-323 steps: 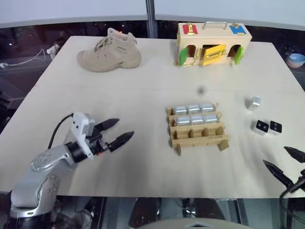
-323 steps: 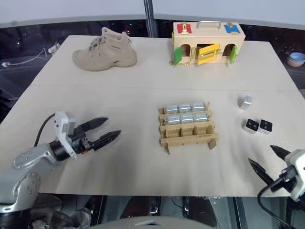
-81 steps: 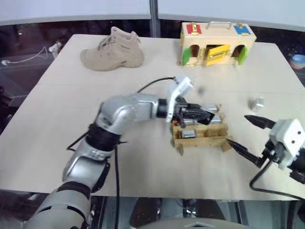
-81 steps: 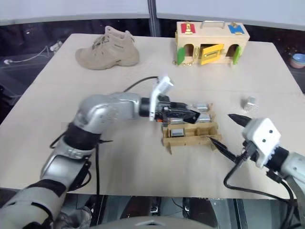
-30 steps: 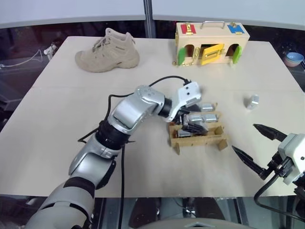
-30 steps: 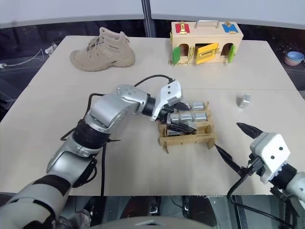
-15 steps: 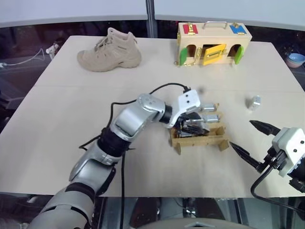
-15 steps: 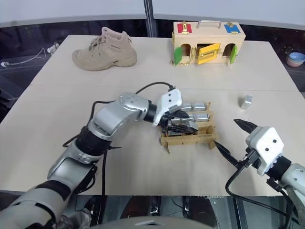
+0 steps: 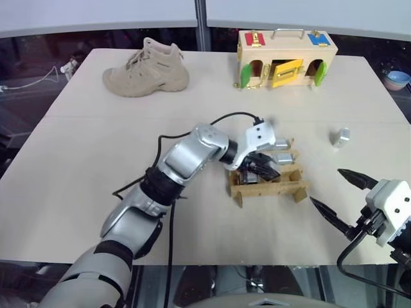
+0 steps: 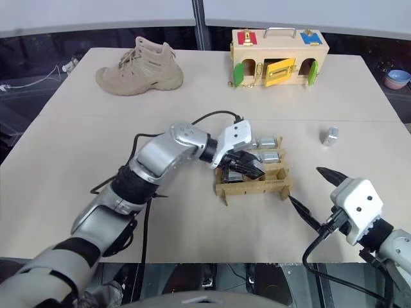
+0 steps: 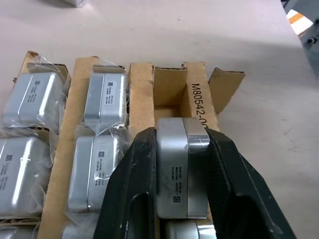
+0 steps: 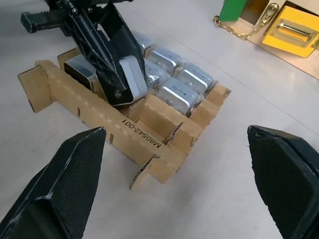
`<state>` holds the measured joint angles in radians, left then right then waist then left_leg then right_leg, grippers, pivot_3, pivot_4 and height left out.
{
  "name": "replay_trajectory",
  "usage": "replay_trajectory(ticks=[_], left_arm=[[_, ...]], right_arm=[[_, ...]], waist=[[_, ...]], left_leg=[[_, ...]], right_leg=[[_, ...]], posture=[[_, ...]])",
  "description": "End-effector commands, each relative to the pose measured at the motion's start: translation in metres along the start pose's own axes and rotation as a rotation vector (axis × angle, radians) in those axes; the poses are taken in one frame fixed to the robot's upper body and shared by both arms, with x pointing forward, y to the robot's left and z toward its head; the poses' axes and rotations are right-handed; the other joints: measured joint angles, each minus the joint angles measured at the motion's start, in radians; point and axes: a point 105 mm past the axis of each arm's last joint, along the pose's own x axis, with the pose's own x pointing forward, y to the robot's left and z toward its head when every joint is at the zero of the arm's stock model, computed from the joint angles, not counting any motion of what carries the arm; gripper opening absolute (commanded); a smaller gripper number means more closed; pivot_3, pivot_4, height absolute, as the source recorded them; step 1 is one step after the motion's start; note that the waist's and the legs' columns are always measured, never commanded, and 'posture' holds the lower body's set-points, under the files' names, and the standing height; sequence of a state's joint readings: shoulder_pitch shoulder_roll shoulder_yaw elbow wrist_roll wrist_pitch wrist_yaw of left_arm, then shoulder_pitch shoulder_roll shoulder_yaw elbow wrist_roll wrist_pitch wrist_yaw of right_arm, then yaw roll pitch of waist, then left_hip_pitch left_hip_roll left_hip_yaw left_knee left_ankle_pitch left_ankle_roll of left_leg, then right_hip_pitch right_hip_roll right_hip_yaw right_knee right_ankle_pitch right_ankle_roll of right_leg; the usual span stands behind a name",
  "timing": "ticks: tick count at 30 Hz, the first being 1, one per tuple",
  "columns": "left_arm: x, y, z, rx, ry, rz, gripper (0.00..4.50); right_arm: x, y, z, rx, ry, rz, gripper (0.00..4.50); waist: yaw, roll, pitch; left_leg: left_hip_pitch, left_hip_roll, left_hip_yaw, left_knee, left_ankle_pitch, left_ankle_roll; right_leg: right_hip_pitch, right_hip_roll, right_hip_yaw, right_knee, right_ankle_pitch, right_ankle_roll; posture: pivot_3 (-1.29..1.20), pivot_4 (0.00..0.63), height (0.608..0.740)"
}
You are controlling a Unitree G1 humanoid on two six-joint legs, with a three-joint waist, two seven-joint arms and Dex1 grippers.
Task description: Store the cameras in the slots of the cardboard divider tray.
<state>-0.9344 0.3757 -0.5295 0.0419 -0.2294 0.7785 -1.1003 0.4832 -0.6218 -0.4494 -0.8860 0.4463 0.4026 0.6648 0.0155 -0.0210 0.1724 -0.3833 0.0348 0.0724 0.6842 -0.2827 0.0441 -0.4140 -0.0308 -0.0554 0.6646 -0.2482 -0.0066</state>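
While its two black fingers stand wide apart and empty at lower right, the right gripper point(image 9: 343, 196) waits just beside the cardboard divider tray point(image 9: 298, 190). Mid-frame, the left gripper point(image 10: 247, 169) is clamped on a camera point(image 11: 179, 172) held upright over the near row's middle slot, apparently to seat it. Filled slots lie behind; a loose camera point(image 9: 340, 136) sits at right. Boot point(image 9: 146, 67) and wooden box point(image 9: 286, 51) stand at the top.

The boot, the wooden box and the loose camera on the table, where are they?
boot point(image 9: 146, 67), left eye view, its side.
wooden box point(image 9: 287, 43), left eye view, its top.
loose camera point(image 9: 340, 136), left eye view, its middle.
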Motion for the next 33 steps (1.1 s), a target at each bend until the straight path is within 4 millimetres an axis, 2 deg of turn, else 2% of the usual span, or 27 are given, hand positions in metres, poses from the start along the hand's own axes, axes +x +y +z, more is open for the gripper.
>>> replay_trajectory(ticks=[1, 6, 11, 24, 33], left_arm=[[-0.01, 0.005, 0.009, 0.058, 0.026, -0.036, 0.75], [-0.012, 0.01, 0.012, 0.065, 0.067, -0.074, 0.75], [-0.006, 0.012, 0.017, 0.059, 0.05, -0.096, 0.75], [-0.008, 0.008, 0.002, 0.104, 0.165, -0.139, 0.75], [-0.002, 0.004, -0.004, 0.113, 0.21, -0.139, 0.75]], right_arm=[[-0.002, -0.002, 0.009, -0.04, -0.034, -0.02, 4.5], [-0.001, -0.001, 0.01, -0.039, -0.037, -0.024, 4.5], [-0.002, 0.003, 0.01, -0.032, -0.037, -0.031, 4.5], [-0.001, 0.007, 0.01, -0.023, -0.034, -0.047, 4.5], [-0.001, 0.009, 0.009, -0.018, -0.034, -0.047, 4.5]], waist=[[-0.001, 0.0, 0.0], [0.0, 0.0, 0.0], [0.0, 0.0, 0.0], [-0.002, 0.0, 0.0], [-0.002, 0.0, -0.001]], left_leg=[[0.0, 0.0, 0.0, 0.0, 0.0, 0.0], [0.0, 0.0, 0.0, 0.0, 0.0, 0.0], [0.0, 0.0, 0.0, 0.0, 0.0, 0.0], [0.0, 0.0, 0.0, 0.0, 0.0, 0.0], [0.0, 0.001, 0.0, 0.0, 0.0, 0.0]], right_leg=[[0.0, 0.001, 0.0, 0.0, 0.0, 0.0], [0.0, 0.002, 0.0, 0.0, 0.0, 0.0], [0.0, 0.002, 0.0, 0.0, 0.0, 0.0], [0.0, 0.002, 0.0, 0.0, 0.0, 0.0], [0.0, 0.002, 0.001, 0.0, 0.0, 0.0]], posture=[[0.0, 0.15, 0.74], [0.0, 0.15, 0.74], [0.0, 0.15, 0.74], [0.0, 0.15, 0.74], [0.0, 0.15, 0.74]])
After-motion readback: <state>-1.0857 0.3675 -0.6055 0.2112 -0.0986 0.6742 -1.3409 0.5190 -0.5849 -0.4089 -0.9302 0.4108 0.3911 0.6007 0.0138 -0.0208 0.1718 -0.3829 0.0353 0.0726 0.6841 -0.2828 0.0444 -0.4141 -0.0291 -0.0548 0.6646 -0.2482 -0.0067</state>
